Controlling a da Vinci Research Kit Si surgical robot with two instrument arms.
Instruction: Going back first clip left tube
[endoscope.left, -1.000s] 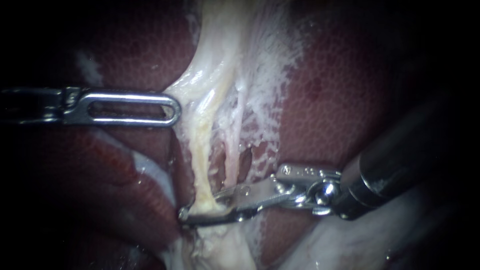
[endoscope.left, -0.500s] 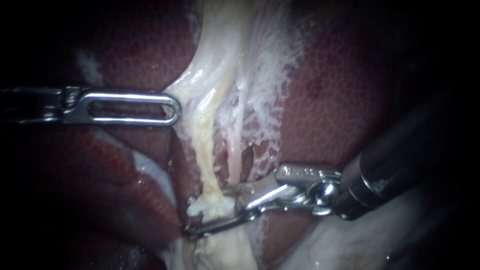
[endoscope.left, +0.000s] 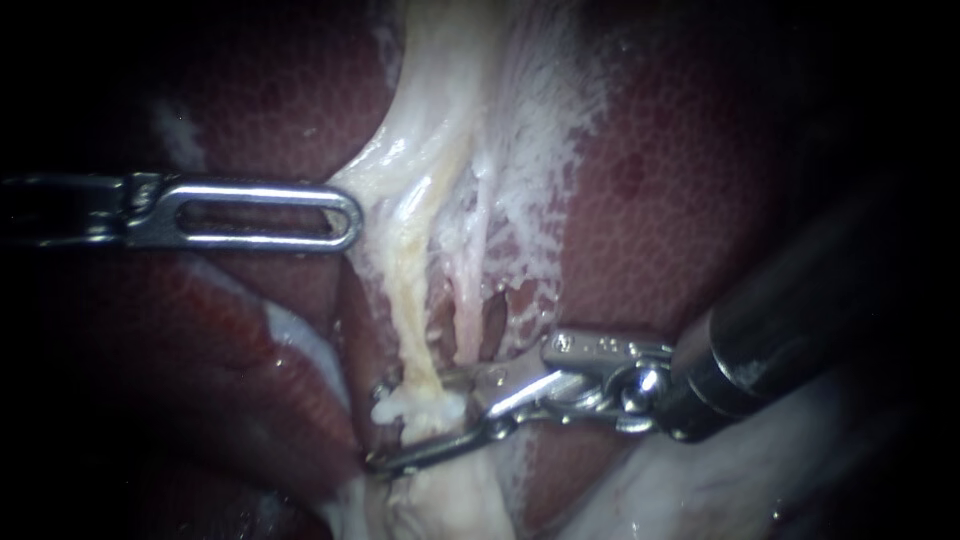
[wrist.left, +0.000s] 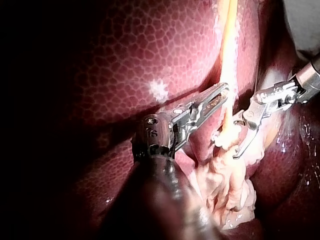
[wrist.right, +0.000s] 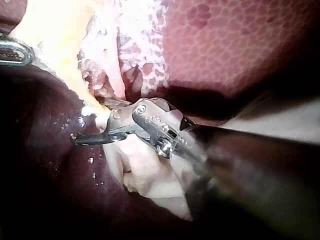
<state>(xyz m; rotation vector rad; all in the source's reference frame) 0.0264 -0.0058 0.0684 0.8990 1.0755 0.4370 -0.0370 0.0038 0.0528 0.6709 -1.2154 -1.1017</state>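
Left tube, a pale yellow cord (endoscope.left: 410, 320), lying bunched white between the slim steel right instrument's (endoscope.left: 378, 424) jaws, over mottled red liver (endoscope.left: 650, 200); clenching a second ago, now spreading, letting go; clip unclear; withdrawing looking next.

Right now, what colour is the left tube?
The left tube is pale yellow; the left wrist view shows it best.

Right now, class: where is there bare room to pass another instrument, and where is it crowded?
Bare liver lies between the white filmy tissue and the shaft of the right instrument, and more above the left instrument. It is crowded low down, where the right instrument's open jaws straddle the left tube, with the right tube close beside.
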